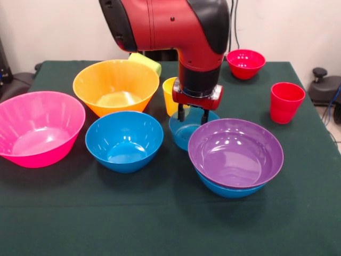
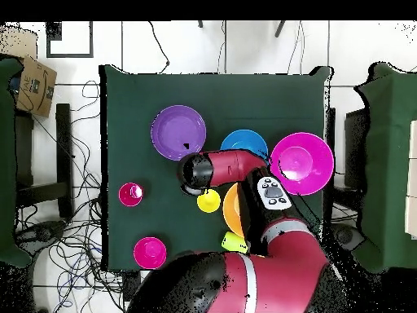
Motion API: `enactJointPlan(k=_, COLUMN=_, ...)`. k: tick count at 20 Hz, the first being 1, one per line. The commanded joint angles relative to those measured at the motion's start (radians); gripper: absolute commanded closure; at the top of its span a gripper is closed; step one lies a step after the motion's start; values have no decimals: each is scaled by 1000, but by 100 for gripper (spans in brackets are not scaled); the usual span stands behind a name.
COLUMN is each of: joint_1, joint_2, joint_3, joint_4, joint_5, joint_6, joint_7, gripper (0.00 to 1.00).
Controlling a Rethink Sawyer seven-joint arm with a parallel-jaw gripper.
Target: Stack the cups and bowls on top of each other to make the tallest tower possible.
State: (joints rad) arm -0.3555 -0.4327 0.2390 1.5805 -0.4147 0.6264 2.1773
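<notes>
Your pincer [image 1: 193,114] hangs right over the small see-through blue bowl [image 1: 184,130], its two fingers spread wide and dipping toward the back rim, pinching nothing. The purple bowl [image 1: 235,152] on a blue bowl [image 1: 229,190] waits just beside it

The purple bowl [image 1: 235,152] sits nested in a blue bowl [image 1: 229,190] at the front right. A second blue bowl [image 1: 124,140] stands upright alone at the centre, the large pink bowl [image 1: 37,128] at far left, and the large orange bowl [image 1: 116,85] behind them. The small translucent blue bowl [image 1: 184,130] lies between the blue and purple ones, the yellow cup [image 1: 170,96] just behind it. The lime green cup [image 1: 146,61] peeks from behind the orange bowl. The red cup [image 1: 286,102] stands upright at right, the small red bowl [image 1: 245,63] behind it.
</notes>
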Motion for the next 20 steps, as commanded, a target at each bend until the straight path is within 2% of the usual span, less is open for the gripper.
enactJointPlan(k=1, joint_1=5, joint_2=-50, joint_3=8, joint_4=10, joint_5=-26, joint_6=12, joint_7=-30, gripper=0)
enactJointPlan(k=12, joint_1=-4, joint_2=-101, joint_3=26, joint_4=34, joint_5=1, joint_6=60, joint_7=-42, gripper=0)
enactJointPlan(k=20, joint_1=-14, joint_2=-72, joint_3=14, joint_4=31, joint_5=-21, joint_6=48, joint_7=-49, gripper=0)
